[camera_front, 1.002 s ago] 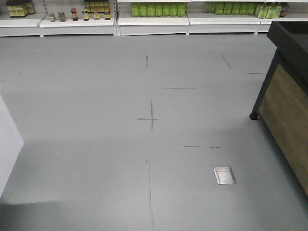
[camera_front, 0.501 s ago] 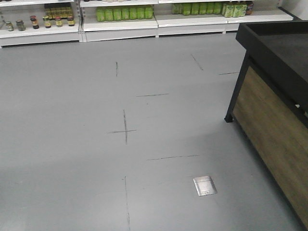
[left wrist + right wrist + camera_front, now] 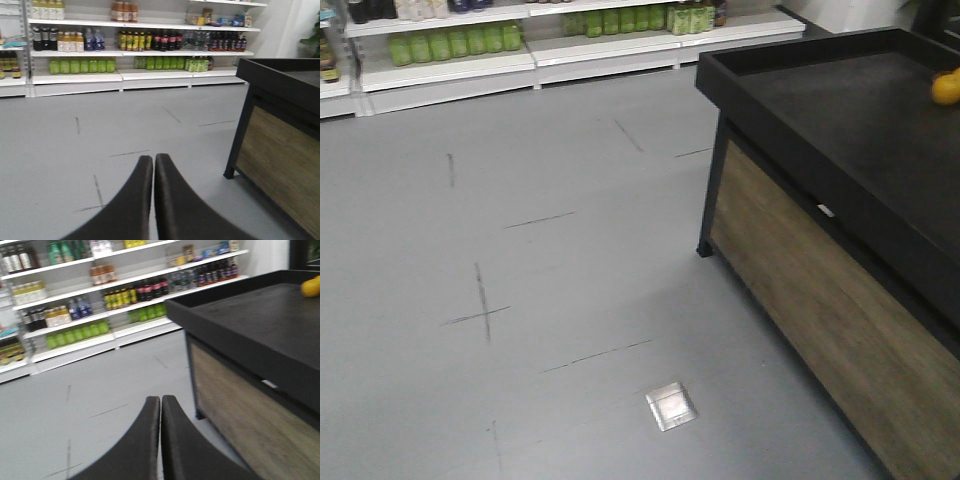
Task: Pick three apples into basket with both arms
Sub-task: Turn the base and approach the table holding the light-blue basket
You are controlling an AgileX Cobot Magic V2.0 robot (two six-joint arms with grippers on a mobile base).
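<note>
approach stage: left gripper (image 3: 153, 162) and right gripper (image 3: 160, 404) pressed shut, empty. apples and basket out of view; stand (image 3: 820, 120) with orange (image 3: 947, 88) ahead-right of fingers (image 3: 141, 192). next: drive closer, locate apples.

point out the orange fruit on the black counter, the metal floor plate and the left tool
orange fruit (image 3: 946, 88): front-facing view, middle of its visible skin.
floor plate (image 3: 671, 405): front-facing view, centre of the metal square.
left tool (image 3: 153, 158): left wrist view, between its closed fingertips.
</note>
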